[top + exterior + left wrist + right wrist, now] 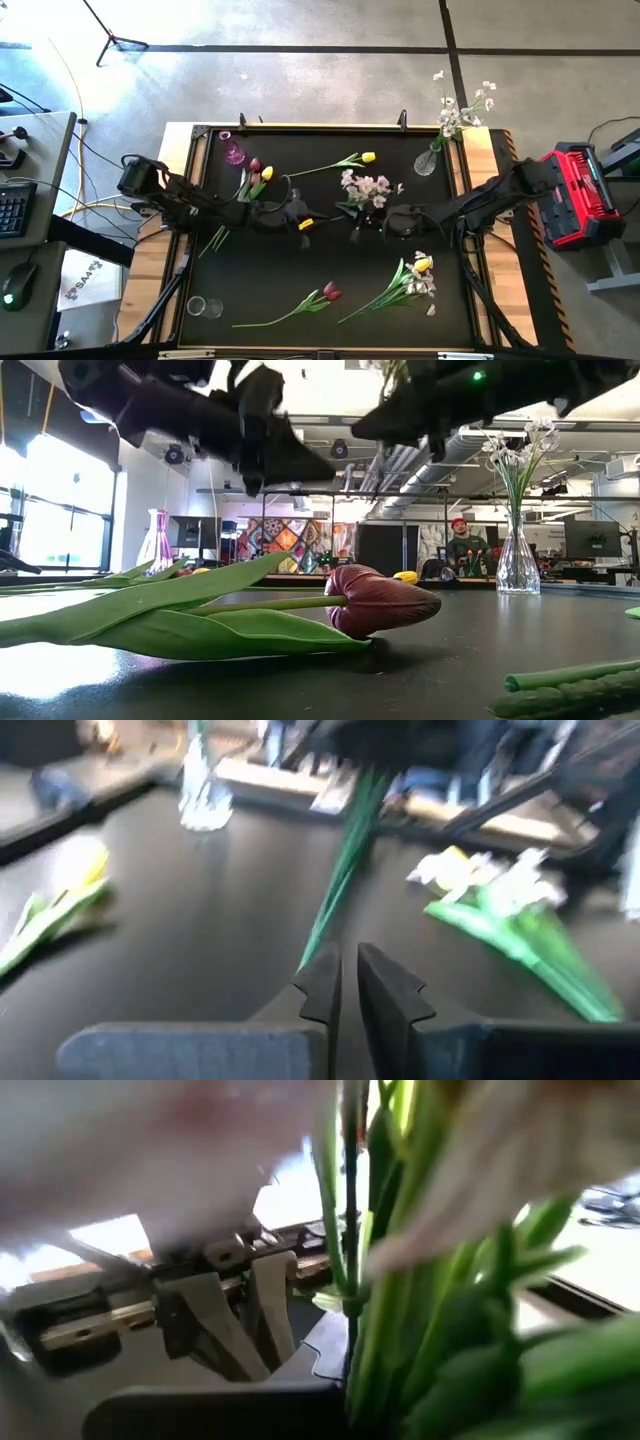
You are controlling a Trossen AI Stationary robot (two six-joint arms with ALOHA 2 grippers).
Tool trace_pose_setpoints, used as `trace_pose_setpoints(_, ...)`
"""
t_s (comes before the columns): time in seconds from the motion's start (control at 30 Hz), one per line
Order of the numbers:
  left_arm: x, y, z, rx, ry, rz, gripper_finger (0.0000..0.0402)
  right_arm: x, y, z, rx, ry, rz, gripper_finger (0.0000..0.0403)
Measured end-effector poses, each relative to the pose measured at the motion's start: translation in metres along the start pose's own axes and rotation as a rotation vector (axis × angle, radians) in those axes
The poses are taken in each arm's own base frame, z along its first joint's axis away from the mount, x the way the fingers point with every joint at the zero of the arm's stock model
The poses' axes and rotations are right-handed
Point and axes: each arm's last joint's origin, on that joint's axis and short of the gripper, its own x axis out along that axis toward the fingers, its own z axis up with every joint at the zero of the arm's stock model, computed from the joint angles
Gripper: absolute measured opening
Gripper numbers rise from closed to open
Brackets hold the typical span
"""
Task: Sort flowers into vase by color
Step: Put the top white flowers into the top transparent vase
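- Right gripper point(358, 222) is seen mid-table, closed on the green stems of a pink-white blossom spray point(368, 188); in the right wrist view the stems point(350, 1280) run up out of the shut claw.
- Left gripper point(305, 224) sits just beside it, facing it; fingers point(322, 985) are parted only by a narrow slit and nothing is held between them. The stem ahead point(340, 880) probably belongs to that same spray, but blur leaves this unconfirmed.
- Loose flowers lie around the mat: a yellow tulip point(367, 157) toward the back, a red and yellow pair point(259, 172) by the left arm, a dark red tulip point(330, 292) at the front, a mixed bunch point(420, 272) front right.
- Vases: clear vase point(426, 162) at back right already holds white blossoms; pink vase point(233, 152) back left; small glass point(197, 305) front left.
- Risk: stems are thin and slick, so the spray could pivot or slip in the claw when lifted.
- Risk: grippers are close together, so a clash or a snagged stem is possible as they separate.
- Risk: the vase neck is narrow, so a tilted stem could miss or tip it.
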Motion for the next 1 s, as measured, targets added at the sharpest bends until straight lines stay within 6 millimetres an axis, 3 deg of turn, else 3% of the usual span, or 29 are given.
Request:
trace_pose_setpoints(0.2, 0.002, 0.011, -0.007, -0.054, 0.087, 0.054, 0.0032, -0.019, -0.024, 0.028, -0.064, 0.127, -0.131, 0.0001)
trace_pose_setpoints(0.63, 0.001, 0.008, -0.006, -0.074, 0.061, 0.067, 0.0033, -0.044, -0.087, 0.101, -0.204, 0.381, -0.455, 0.0)
trace_pose_setpoints(0.8, 0.0, 0.005, -0.007, -0.07, 0.062, 0.065, 0.0033, -0.067, -0.114, 0.129, -0.211, 0.331, -0.701, 0.0)
trace_pose_setpoints(1.0, 0.0, 0.005, -0.006, -0.072, 0.051, 0.079, 0.0033, -0.091, -0.149, 0.147, -0.119, 0.276, -0.716, 0.0)
